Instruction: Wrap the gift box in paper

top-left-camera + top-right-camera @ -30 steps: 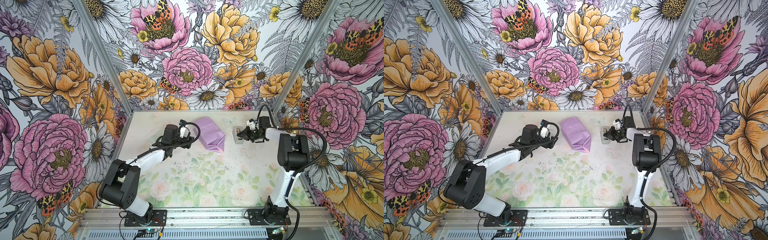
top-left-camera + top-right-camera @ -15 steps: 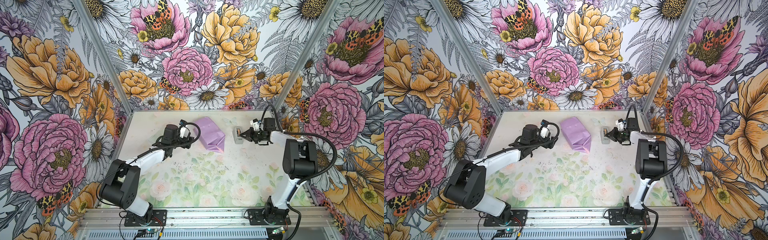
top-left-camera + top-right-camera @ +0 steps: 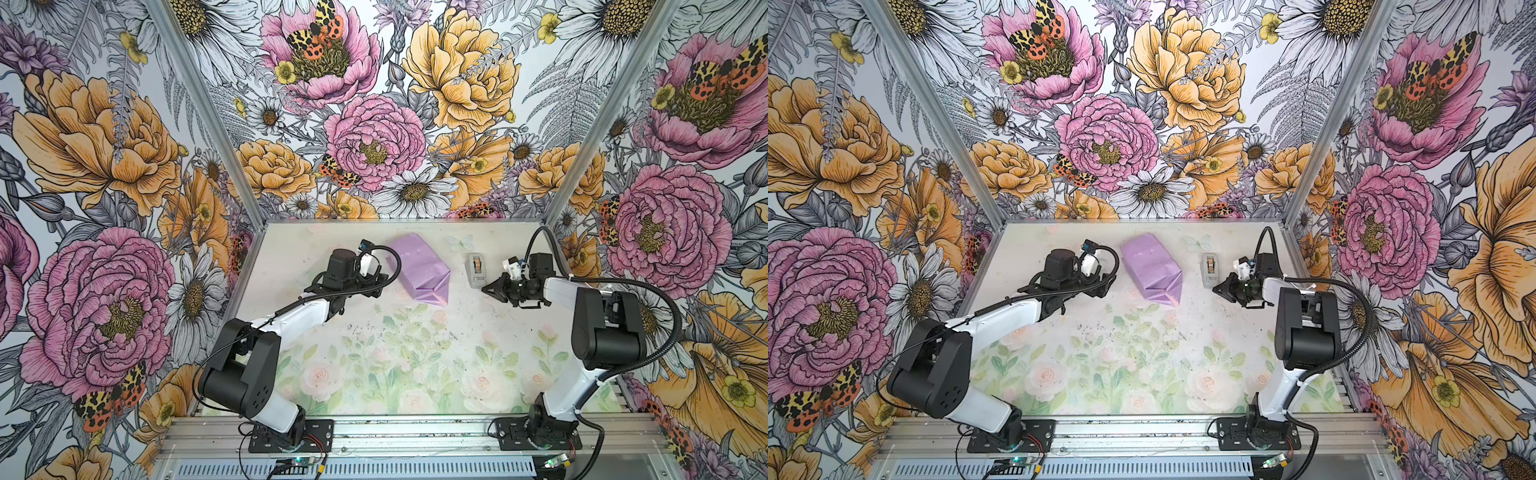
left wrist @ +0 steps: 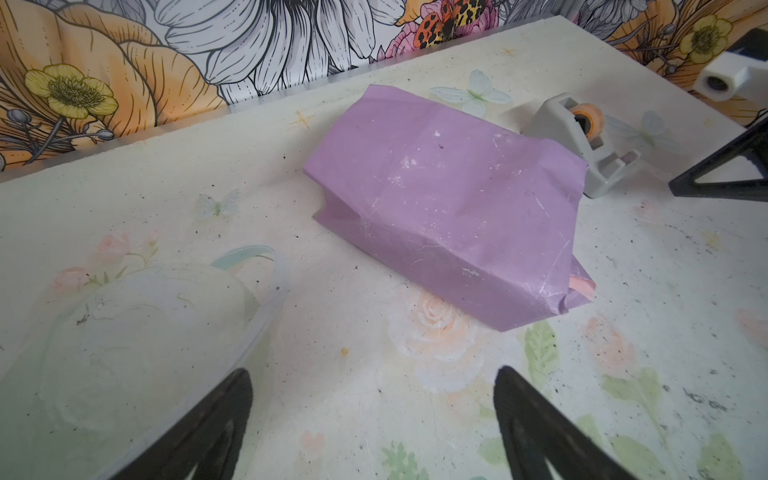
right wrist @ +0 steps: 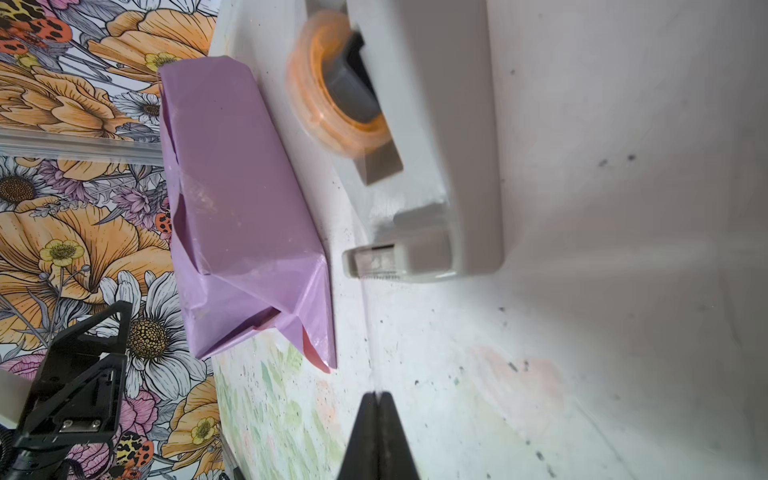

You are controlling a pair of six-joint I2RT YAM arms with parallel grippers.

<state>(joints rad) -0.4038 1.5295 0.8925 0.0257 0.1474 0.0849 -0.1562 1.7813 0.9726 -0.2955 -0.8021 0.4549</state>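
One wrapped parcel: the gift box (image 3: 417, 264) is being enclosed entirely by the paper (image 4: 449, 199), so that only a creased lilac block is being shown; none of the box's own surface is being exposed. The parcel is being supported flat on the table (image 3: 415, 357), toward the far edge and near the middle in both top views, with its long side being set at a slant. At the nearer end the paper is being gathered into triangular folds, and a small pink flap (image 5: 313, 353) is being left sticking out at the corner there. The farther end is being seen only as a rumpled tuck.

One grey tape dispenser (image 3: 1210, 269), carrying an orange roll, is being stood just beside the parcel on its right in both top views, apart from it by a narrow strip of table.

Left gripper (image 4: 372, 376): its jaws are being held wide apart, with nothing between them; it is being poised near the parcel's left side, not touching it.

Right gripper (image 5: 376, 397): its jaws are being pressed fully together, tip to tip, near the dispenser's cutter end and apart from the parcel. A faint pale line is being seen between the cutter and the tips in the right wrist view; whether it is tape cannot be told.
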